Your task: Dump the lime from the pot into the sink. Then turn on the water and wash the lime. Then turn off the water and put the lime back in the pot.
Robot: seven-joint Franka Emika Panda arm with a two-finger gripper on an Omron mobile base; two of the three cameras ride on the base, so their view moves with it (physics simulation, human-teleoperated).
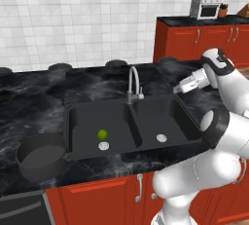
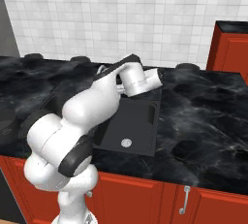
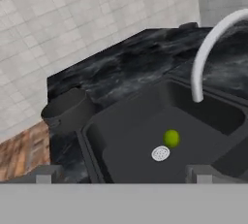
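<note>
From the left base view, the lime (image 1: 102,134) lay on the floor of the sink's (image 1: 133,142) left basin, just behind that basin's silver drain (image 1: 103,145) and close to it. The right basin held only its own drain (image 1: 161,138). The grey faucet (image 1: 133,84) rose from the back rim between the two basins, its spout arching forward. The pot (image 1: 41,156) sat upright on the black marbled worktop (image 1: 34,104), just left of the sink and near the front edge, with its mouth open upward. The arm reached in from the right, and the gripper (image 1: 177,89) hung over the worktop at the sink's back right corner, well apart from the lime and pointing left toward the faucet. Its jaws were too small there to judge.

From the right base view, the arm covered most of the sink (image 2: 145,121); one drain (image 2: 126,142) showed in the nearer basin.

In the hand view, the two fingertips (image 3: 47,173) stood far apart at the bottom, so the gripper (image 3: 123,173) was spread wide with nothing between its jaws. The lime (image 3: 171,138) rested beside the drain (image 3: 160,153), touching or nearly so. The faucet (image 3: 208,53) curved over the basin, and the pot (image 3: 68,111) stood on the worktop (image 3: 126,63) beyond the sink's (image 3: 97,145) far rim.
</note>
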